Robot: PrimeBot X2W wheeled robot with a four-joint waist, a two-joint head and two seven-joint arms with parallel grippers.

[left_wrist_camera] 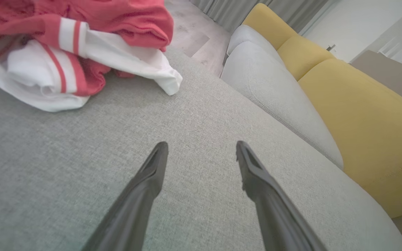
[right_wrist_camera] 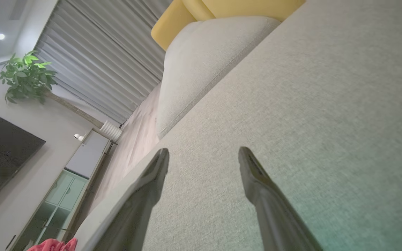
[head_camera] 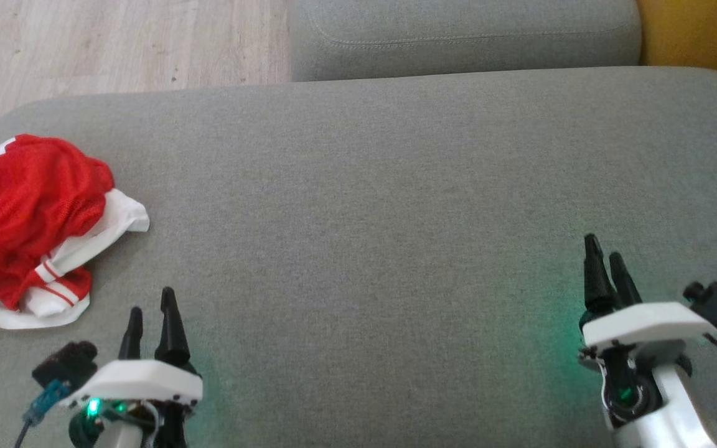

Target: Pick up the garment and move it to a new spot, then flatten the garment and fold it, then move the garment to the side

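where: garment [head_camera: 28, 224] lies crumpled, red and white, at the sofa seat's [head_camera: 365, 205] left edge, near your left gripper [head_camera: 150, 302] | fingers: left gripper and right gripper [head_camera: 602, 247] both spread, empty | handling: likely light, limp, snag-prone knit; pinch the white flap [head_camera: 127, 218].

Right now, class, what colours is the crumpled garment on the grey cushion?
Red and white, with striped trim; left wrist view shows the garment best.
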